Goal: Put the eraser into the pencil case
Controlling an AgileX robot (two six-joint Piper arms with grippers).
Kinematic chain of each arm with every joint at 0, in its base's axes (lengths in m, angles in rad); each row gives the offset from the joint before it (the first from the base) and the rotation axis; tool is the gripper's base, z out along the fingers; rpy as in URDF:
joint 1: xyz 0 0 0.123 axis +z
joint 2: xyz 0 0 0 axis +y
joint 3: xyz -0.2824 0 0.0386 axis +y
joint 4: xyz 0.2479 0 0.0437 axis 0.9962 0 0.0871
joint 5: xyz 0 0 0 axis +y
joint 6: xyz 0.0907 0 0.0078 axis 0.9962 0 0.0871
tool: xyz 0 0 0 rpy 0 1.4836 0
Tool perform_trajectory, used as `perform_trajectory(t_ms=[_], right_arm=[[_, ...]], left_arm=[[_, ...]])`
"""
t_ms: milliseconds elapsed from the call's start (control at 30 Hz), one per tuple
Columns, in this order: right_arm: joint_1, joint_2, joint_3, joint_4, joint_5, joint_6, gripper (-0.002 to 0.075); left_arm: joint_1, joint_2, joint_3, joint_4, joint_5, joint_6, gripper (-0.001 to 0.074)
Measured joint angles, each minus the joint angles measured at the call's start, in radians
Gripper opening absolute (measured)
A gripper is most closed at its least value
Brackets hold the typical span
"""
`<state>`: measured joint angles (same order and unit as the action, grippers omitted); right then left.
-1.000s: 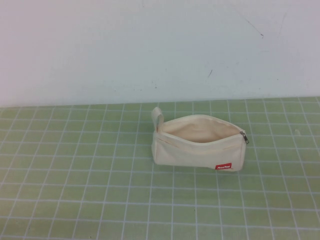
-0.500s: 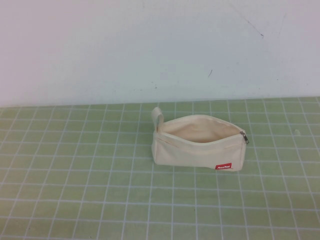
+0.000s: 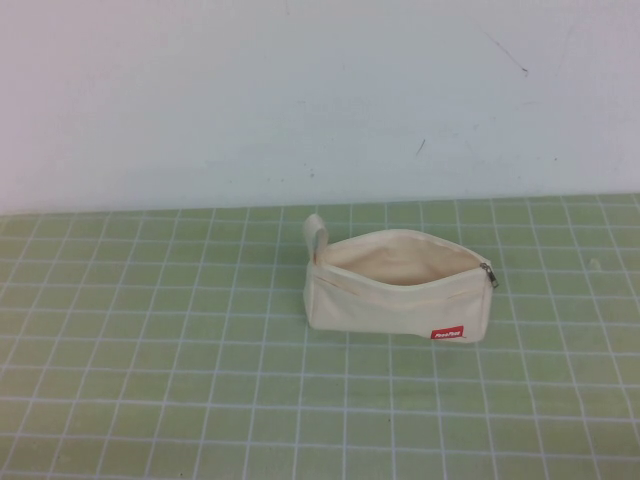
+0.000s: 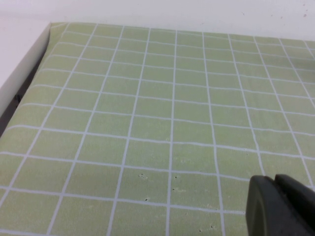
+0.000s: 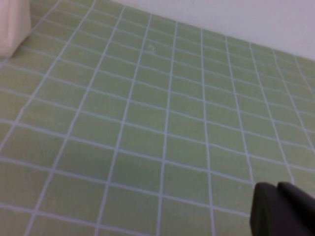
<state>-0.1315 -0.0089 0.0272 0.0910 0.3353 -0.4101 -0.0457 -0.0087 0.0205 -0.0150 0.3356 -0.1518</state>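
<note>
The cream pencil case [image 3: 395, 285] lies on the green grid mat, right of centre in the high view, unzipped, with its mouth open upward. Its red label [image 3: 447, 333] faces the front, the loop tab [image 3: 316, 236] stands at its left end and the zipper pull [image 3: 488, 275] at its right end. A corner of it shows in the right wrist view [image 5: 12, 27]. The eraser is not visible in any view. My left gripper [image 4: 275, 184] is shut and empty above bare mat. My right gripper [image 5: 276, 189] is shut and empty above bare mat. Neither arm appears in the high view.
The green grid mat [image 3: 150, 380] covers the table up to a white wall [image 3: 300, 90] at the back. The mat's edge and a white border [image 4: 24, 64] show in the left wrist view.
</note>
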Motion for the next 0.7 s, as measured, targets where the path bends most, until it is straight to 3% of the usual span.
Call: perform_trajectory(t_ms=[267, 700], right_arm=[[0.0, 0.0, 0.0, -0.111, 0.004, 0.308, 0.0], [0.092, 0.0, 0.0, -0.145, 0.007, 0.41, 0.0]], left_arm=[[0.0, 0.0, 0.0, 0.0, 0.0, 0.0, -0.0001], [0.0, 0.0, 0.0, 0.0, 0.0, 0.0, -0.0001]])
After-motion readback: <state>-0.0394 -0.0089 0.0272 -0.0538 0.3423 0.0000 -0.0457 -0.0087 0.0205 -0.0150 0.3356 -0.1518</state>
